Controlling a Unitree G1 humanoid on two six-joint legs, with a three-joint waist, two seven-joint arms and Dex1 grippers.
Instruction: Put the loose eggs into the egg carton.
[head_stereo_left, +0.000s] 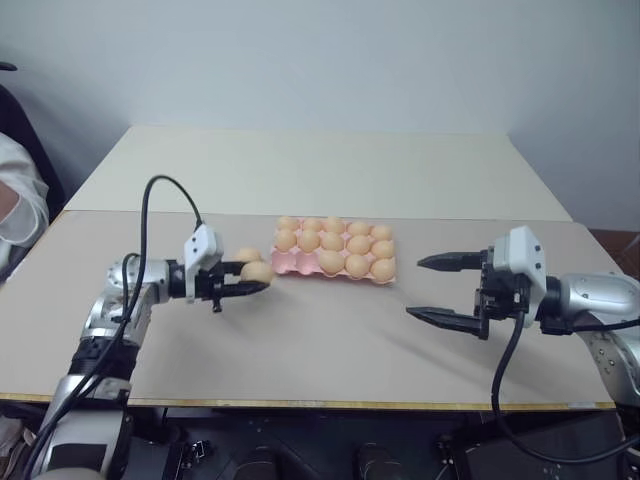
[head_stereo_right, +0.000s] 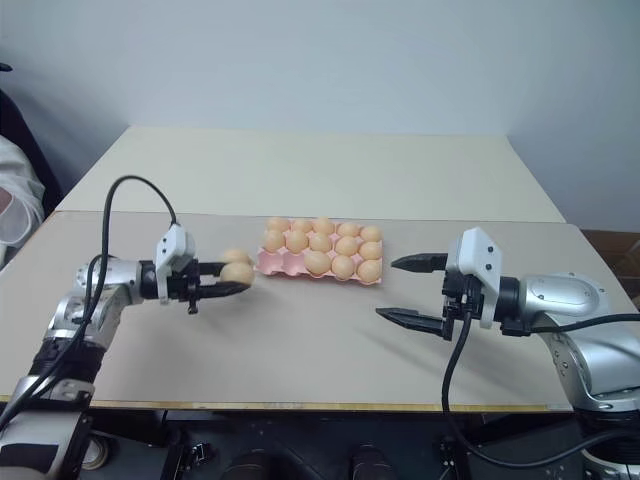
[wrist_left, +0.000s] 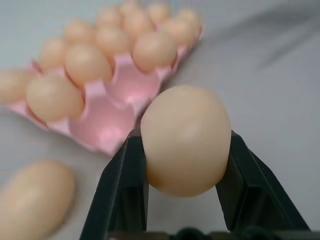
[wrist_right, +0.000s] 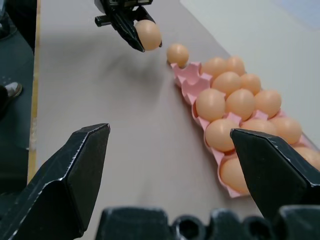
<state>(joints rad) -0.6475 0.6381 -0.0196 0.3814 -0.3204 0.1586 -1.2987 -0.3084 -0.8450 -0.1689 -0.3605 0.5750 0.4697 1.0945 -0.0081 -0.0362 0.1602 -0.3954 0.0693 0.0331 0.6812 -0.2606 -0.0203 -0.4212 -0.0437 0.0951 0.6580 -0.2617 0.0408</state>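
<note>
My left gripper (head_stereo_left: 252, 280) is shut on one light orange-tan egg (wrist_left: 185, 140) and holds it a little above the table, just left of the egg carton. The pink carton (wrist_left: 102, 125) lies flat mid-table with several eggs in it, and two cups at its near left end are bare. Another loose egg (head_stereo_left: 246, 255) lies on the table against the carton's left end, just behind the held one. My right gripper (head_stereo_left: 415, 288) is open and holds nothing, hovering right of the carton with its fingers pointing toward it.
The beige table (head_stereo_left: 320, 350) has free room in front of the carton and on both sides. A second, paler table (head_stereo_left: 320, 170) adjoins it behind. A person's white sleeve (head_stereo_left: 15, 210) shows at the far left edge.
</note>
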